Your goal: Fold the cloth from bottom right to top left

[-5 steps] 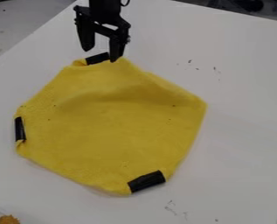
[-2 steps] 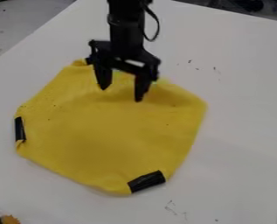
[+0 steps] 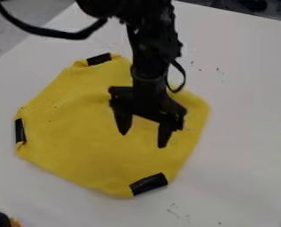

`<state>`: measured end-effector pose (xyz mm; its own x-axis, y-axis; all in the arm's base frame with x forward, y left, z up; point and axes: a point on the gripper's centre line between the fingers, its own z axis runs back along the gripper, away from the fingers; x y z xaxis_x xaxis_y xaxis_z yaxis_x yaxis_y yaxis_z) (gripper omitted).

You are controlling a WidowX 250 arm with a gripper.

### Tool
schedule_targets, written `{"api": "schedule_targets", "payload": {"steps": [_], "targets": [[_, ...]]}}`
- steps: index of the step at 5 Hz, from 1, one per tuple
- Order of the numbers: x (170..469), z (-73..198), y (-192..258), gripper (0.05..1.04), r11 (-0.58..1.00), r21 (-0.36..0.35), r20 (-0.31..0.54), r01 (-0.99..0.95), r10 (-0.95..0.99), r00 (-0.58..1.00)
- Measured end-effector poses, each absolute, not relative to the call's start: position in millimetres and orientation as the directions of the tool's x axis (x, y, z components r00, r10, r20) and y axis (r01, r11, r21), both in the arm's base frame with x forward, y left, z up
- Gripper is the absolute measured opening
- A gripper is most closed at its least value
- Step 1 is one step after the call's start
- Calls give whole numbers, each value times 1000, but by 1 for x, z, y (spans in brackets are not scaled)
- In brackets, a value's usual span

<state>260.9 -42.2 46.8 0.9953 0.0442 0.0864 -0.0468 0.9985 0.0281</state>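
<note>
White table [image 3: 243,133]: the broad support beneath the yellow cloth, giving it, to my eye, a firm, flat bed for folding.

Yellow cloth [image 3: 89,133]: spread out in a single unfolded piece, with uneven, many-sided edges. It probably lay open so that its lower right corner could be carried across to the upper left.

Black robot arm [image 3: 148,44]: it extended from beyond the cloth's far edge to a place over its right half. A black cable [image 3: 41,31] looped off past the cloth's upper left, presumably slack to allow the wrist to turn.

Two-finger gripper [image 3: 143,139]: pointing down over the cloth, right of its middle. The fingers were parted and held nothing, as would suit a grasp still to be made. From where I stood, I could not tell whether the tips touched the fabric.

Black tape strips: one at the cloth's lower right edge [image 3: 148,184], one at its left edge [image 3: 20,131] and one at its top [image 3: 99,59]. They seemed to bind gathered corners, perhaps to make them easier to pinch. The lower right strip, just beyond the fingertips, was the likely place to grip next; the top one was the likely goal.
</note>
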Motion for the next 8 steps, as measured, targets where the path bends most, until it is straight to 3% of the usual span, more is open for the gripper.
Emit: {"api": "schedule_targets", "payload": {"steps": [4, 7, 8], "targets": [[233, 27, -89, 1000, 992, -86, 97, -94, 102, 990], [233, 11, -76, 1000, 988, -123, 34, -96, 101, 994], [234, 6, -70, 946, 988, -127, 22, -84, 87, 996]]}}
